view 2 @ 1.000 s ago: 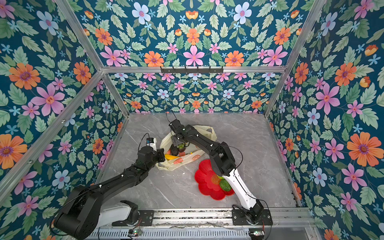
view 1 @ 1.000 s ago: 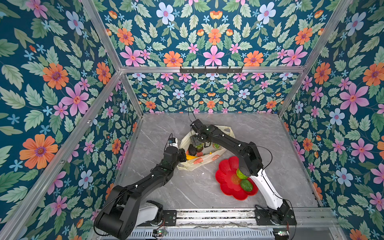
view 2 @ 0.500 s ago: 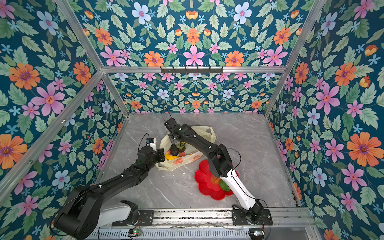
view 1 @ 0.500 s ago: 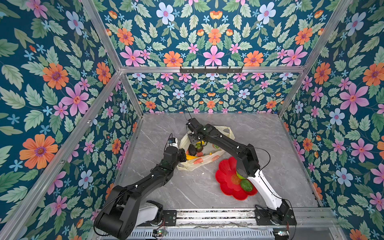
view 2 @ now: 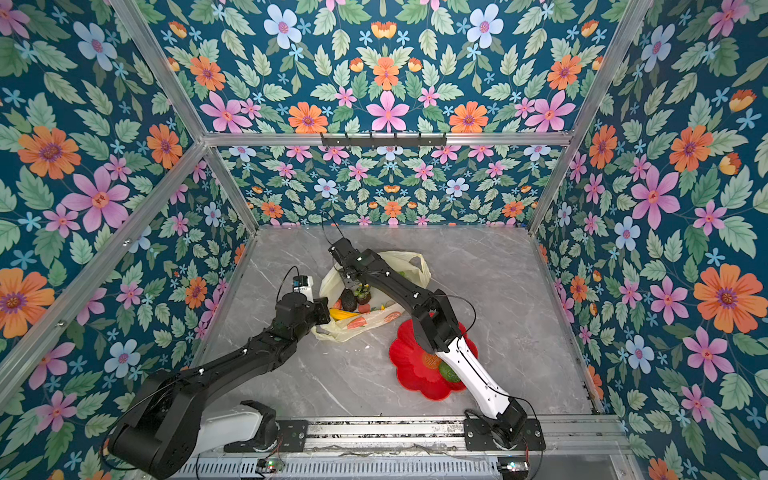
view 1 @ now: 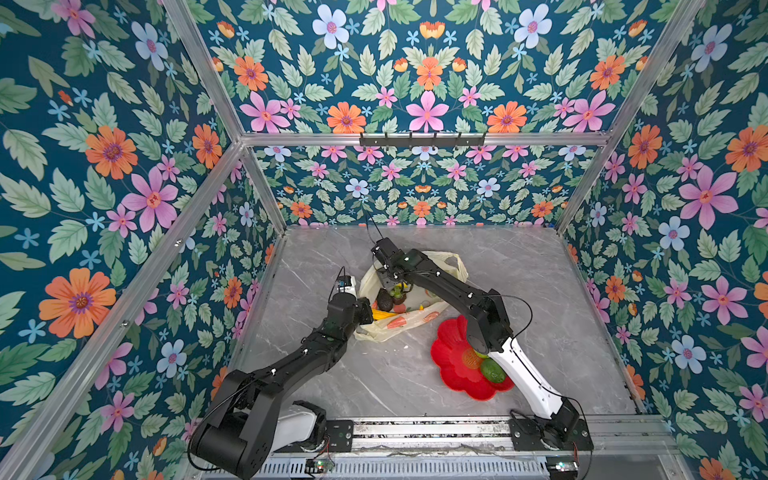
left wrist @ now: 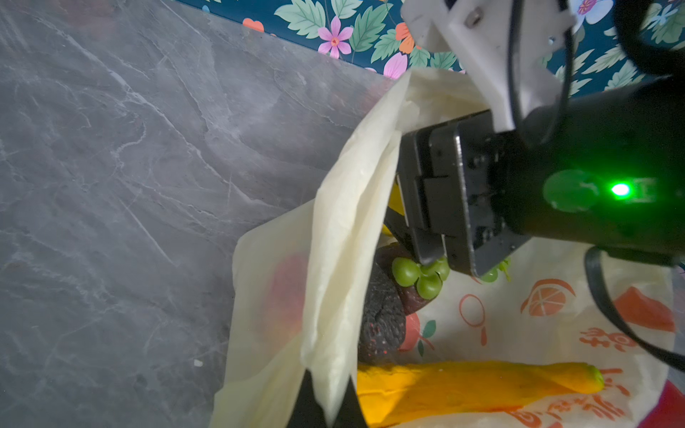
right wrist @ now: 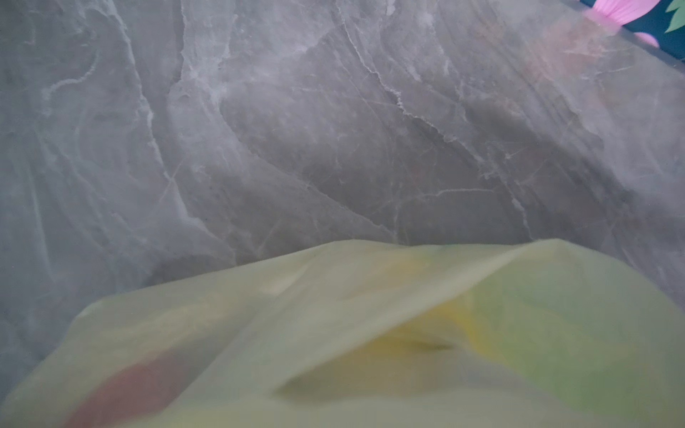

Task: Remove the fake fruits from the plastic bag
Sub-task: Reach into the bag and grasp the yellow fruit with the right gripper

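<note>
**Both arms at the bag, fruit inside it**

The plastic bag [view 1: 415, 322] lies crumpled on the grey marble bench [view 1: 519, 282], a little left of the middle, with its mouth open towards the left. One loop handle trails off on the far right side.

The left end effector [left wrist: 328, 402] is at the bag's near-left edge. Its fingertips are pressed together on a fold of the pale film and hold that rim up, as the left wrist view shows.

The right arm reaches across from the near right, and the right end effector [left wrist: 452, 259] points down into the bag's mouth. Its fingers rest on a green grape bunch [left wrist: 420, 276], with grapes showing at both tips. Whether they pinch the bunch or only touch it cannot be told. The right wrist view shows only blurred bag film and bench.

A dark avocado [left wrist: 381, 318] lies inside the bag just beside the grapes. A yellow banana [left wrist: 474, 385] lies along the near side, close to the left end effector.

A red plate [view 1: 453, 374], shaped like a flower, sits on the bench to the near right of the bag. It carries a green fruit [view 1: 492, 371], partly hidden by the right arm.
</note>
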Action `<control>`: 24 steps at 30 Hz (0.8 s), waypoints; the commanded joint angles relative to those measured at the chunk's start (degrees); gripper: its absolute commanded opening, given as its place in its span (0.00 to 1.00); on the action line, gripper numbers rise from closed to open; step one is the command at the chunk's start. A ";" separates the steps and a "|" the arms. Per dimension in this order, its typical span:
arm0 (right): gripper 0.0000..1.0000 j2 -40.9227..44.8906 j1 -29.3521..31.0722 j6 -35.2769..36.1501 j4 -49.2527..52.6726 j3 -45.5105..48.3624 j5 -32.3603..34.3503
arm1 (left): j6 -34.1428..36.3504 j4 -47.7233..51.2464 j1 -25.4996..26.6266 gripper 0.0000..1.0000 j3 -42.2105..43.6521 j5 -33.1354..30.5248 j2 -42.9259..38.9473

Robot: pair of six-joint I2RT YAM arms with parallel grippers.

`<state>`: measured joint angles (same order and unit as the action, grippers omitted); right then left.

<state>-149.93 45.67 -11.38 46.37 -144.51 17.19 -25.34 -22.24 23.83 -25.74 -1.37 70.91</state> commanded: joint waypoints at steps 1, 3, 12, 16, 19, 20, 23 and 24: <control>0.67 -0.87 -0.14 0.06 3.62 -0.12 -0.09 | 0.12 -0.35 -0.06 0.00 -0.38 0.15 0.10; 0.68 -1.12 -0.23 0.04 3.69 -0.09 -0.23 | 0.12 -0.35 -0.10 0.00 -0.37 0.22 0.19; 0.74 -2.14 -0.33 1.14 5.01 -0.25 3.99 | 0.12 -0.35 -0.08 0.00 -0.37 0.31 0.43; 0.73 -2.04 -0.41 1.35 5.72 0.08 5.21 | 0.12 -0.35 -0.08 0.00 -0.41 0.22 0.35; 0.72 -2.06 -0.49 1.29 5.74 0.11 5.18 | 0.12 -0.35 -0.10 0.00 -0.38 0.22 0.41; 0.71 -1.99 -0.49 1.22 5.81 0.18 5.09 | 0.12 -0.35 -0.10 0.00 -0.43 0.22 0.45; 0.72 -1.78 -0.54 0.93 6.30 0.18 4.48 | 0.14 -0.35 -0.10 0.00 -0.37 0.05 0.37; 0.75 -1.66 -0.49 0.76 6.67 0.14 3.95 | 0.21 -0.35 -0.04 0.00 -0.37 0.05 0.41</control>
<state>-152.11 45.19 -10.35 51.55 -144.38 21.21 -25.36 -22.24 23.83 -25.76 -1.32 71.26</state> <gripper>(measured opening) 0.731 0.049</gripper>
